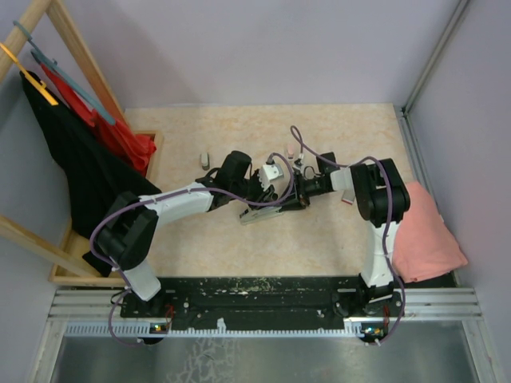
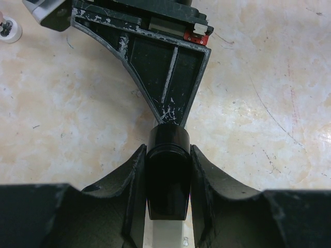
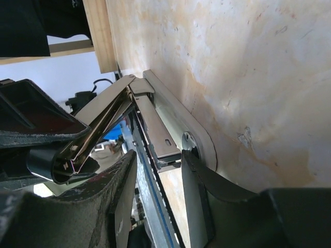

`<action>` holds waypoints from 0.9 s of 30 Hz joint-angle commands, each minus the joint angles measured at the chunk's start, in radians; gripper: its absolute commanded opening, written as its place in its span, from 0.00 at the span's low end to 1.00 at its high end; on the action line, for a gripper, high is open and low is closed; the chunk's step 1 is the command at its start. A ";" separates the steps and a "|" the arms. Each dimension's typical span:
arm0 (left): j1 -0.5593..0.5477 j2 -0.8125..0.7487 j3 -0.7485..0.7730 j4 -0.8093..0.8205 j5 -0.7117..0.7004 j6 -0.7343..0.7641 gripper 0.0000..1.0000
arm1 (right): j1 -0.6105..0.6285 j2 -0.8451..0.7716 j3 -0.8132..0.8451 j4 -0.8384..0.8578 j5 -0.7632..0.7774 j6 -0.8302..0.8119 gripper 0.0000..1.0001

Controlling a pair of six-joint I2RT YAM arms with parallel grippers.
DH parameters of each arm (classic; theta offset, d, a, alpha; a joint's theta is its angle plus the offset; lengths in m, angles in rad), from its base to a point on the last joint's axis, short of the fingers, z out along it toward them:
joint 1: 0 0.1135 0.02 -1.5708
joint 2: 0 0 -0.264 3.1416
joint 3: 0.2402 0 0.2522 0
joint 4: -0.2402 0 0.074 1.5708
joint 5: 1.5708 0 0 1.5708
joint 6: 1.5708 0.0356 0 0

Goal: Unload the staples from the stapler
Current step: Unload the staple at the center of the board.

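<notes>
Left gripper [image 2: 167, 153] clamped on the black end of the stapler [image 1: 267, 211], frame centre; right gripper [image 3: 159, 156] with jaws apart astride its opened magazine [image 3: 155, 124], staples unseen, presumably within: best close squarely on the magazine and draw straight.

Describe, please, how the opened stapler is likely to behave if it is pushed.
The stapler looks rigid: a shiny metal rail and base, so it should not flex. Its hinged top stands open, so a push may swing that part rather than move everything. With the left gripper clamped on its black end, it would probably pivot there, not slide.
</notes>
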 commanded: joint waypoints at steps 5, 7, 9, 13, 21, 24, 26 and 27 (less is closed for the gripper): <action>0.004 0.001 -0.009 0.060 0.041 -0.039 0.00 | 0.014 0.015 -0.044 0.135 -0.044 0.064 0.41; 0.003 0.001 -0.011 0.064 0.043 -0.044 0.00 | 0.016 0.015 -0.060 0.179 -0.048 0.090 0.41; 0.003 0.003 -0.012 0.066 0.045 -0.047 0.00 | 0.015 0.021 -0.072 0.214 -0.050 0.116 0.41; 0.003 0.000 -0.017 0.073 0.047 -0.051 0.00 | 0.016 0.028 -0.079 0.234 -0.030 0.117 0.42; 0.002 -0.004 -0.022 0.075 0.057 -0.051 0.00 | 0.016 0.022 -0.111 0.401 -0.012 0.197 0.43; 0.003 -0.005 -0.026 0.077 0.056 -0.049 0.00 | 0.016 0.034 -0.112 0.422 -0.029 0.213 0.43; 0.004 -0.002 -0.023 0.077 0.058 -0.050 0.00 | 0.018 0.042 -0.111 0.426 -0.034 0.212 0.43; 0.004 0.000 -0.023 0.077 0.058 -0.051 0.00 | 0.021 0.046 -0.111 0.430 -0.040 0.214 0.43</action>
